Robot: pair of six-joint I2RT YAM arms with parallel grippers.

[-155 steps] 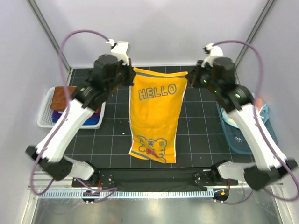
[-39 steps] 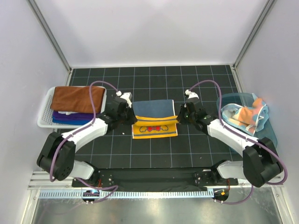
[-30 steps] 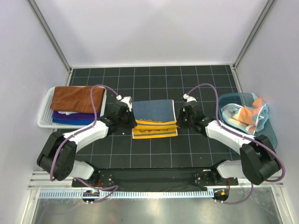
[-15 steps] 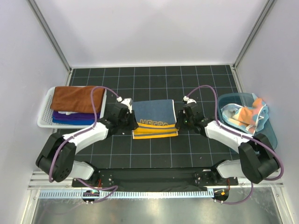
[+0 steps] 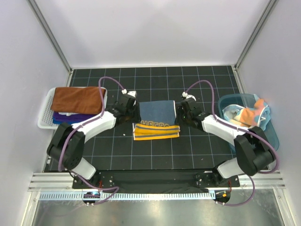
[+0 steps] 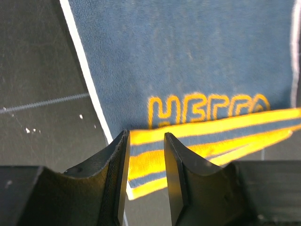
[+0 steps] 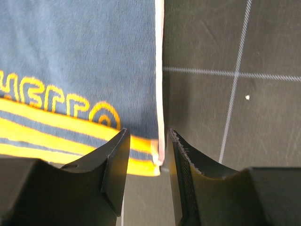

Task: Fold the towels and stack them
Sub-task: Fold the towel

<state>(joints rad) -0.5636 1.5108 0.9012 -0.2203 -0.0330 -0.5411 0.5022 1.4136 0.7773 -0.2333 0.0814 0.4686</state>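
Note:
A navy-and-yellow striped towel lies folded at the table's centre, navy side up, with yellow letters and yellow stripes along its near edge. My left gripper hovers open over the towel's left edge; nothing sits between its fingers. My right gripper hovers open over the towel's right edge, its fingers holding nothing. A rust brown towel tops a stack with purple ones beneath.
The stack sits in a white slatted basket at the left. A teal tub at the right holds crumpled orange and light blue towels. Black gridded table surface surrounds the folded towel.
Both grippers have opened and let go of the striped towel. The navy half has come down further over the yellow part, and both wrists have come down toward the near side.

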